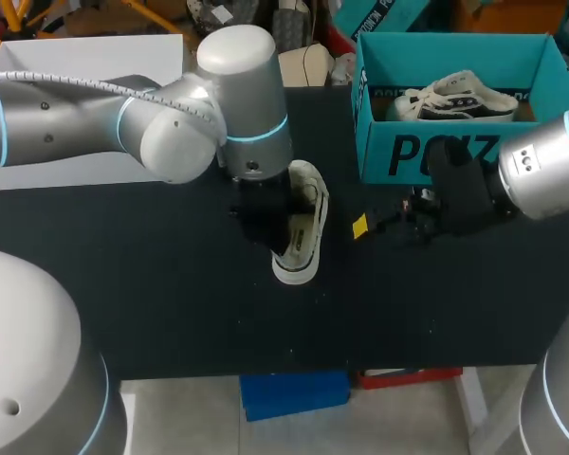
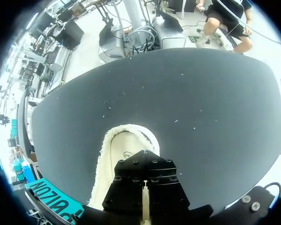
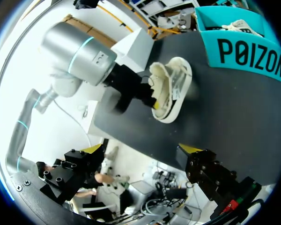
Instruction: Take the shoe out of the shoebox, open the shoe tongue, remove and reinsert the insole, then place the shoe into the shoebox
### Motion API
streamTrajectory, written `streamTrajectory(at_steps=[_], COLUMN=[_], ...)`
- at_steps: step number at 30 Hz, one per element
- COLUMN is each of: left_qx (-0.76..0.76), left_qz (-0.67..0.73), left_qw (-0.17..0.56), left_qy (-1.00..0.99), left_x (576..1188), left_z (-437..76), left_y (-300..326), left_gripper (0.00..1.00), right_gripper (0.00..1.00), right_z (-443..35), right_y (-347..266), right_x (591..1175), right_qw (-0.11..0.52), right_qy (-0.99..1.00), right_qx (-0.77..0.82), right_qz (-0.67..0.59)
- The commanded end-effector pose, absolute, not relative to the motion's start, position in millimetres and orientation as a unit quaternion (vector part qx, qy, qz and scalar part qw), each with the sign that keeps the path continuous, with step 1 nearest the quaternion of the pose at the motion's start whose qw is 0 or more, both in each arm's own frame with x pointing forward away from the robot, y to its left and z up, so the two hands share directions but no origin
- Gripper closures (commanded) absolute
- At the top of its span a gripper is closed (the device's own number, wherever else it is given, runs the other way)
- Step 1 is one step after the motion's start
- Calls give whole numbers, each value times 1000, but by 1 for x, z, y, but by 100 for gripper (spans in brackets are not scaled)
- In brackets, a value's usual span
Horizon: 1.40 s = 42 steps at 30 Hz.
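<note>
A white shoe (image 1: 303, 223) with fleecy lining lies on the black table (image 1: 171, 303), heel toward the front edge. My left gripper (image 1: 266, 216) stands over its open side with fingers shut; in the left wrist view the left gripper (image 2: 144, 206) presses down at the shoe (image 2: 124, 150) lining, and what it pinches is hidden. The right wrist view shows the left gripper (image 3: 152, 101) at the edge of the shoe (image 3: 171, 89). My right gripper (image 1: 384, 224) hovers open right of the shoe, with nothing between its fingers; in its own view the right gripper (image 3: 140, 154) is well short of the shoe.
The teal shoebox (image 1: 436, 156) stands at the back right with a second white shoe (image 1: 455, 98) inside; the right wrist view shows the shoebox (image 3: 246, 51) beyond the shoe. A white flat box (image 1: 85, 57) lies at the back left.
</note>
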<state>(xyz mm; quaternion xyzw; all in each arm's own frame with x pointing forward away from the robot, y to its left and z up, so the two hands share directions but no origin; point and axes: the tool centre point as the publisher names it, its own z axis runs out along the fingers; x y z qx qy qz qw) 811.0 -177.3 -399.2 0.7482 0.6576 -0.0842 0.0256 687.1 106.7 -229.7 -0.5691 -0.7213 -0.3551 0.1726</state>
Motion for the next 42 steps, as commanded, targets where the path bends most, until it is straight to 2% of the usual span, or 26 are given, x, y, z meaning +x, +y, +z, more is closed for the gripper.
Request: streamTrajectory(at_steps=[1, 13, 17, 22, 31, 38, 42], left_qx=[748, 744, 712, 630, 512, 452, 437], left_qz=[-85, -111, -178, -338, -378, -358, -325], left_qw=[17, 25, 30, 41, 140, 206, 217], left_qy=[658, 658, 679, 698, 759, 790, 810], left_x=[815, 813, 812, 818, 856, 894, 917], left_z=[-418, -415, -386, -344, -298, -283, -284], left_y=[-187, -193, -190, -189, -184, -181, -180], left_gripper=[100, 100, 100, 100, 100, 100, 100], right_gripper=[0, 0, 0, 0, 0, 0, 0], right_z=[-229, -229, -229, -229, -229, -229, -229], right_y=[107, 107, 107, 107, 107, 107, 107], right_x=[687, 687, 687, 687, 687, 687, 687], right_qw=[173, 173, 173, 173, 173, 173, 173], right_qy=[-722, -722, -722, -722, -722, -722, -722], right_qx=[-569, -569, -569, -569, -569, -569, -569], right_qz=[-354, -354, -354, -354, -354, -354, -354])
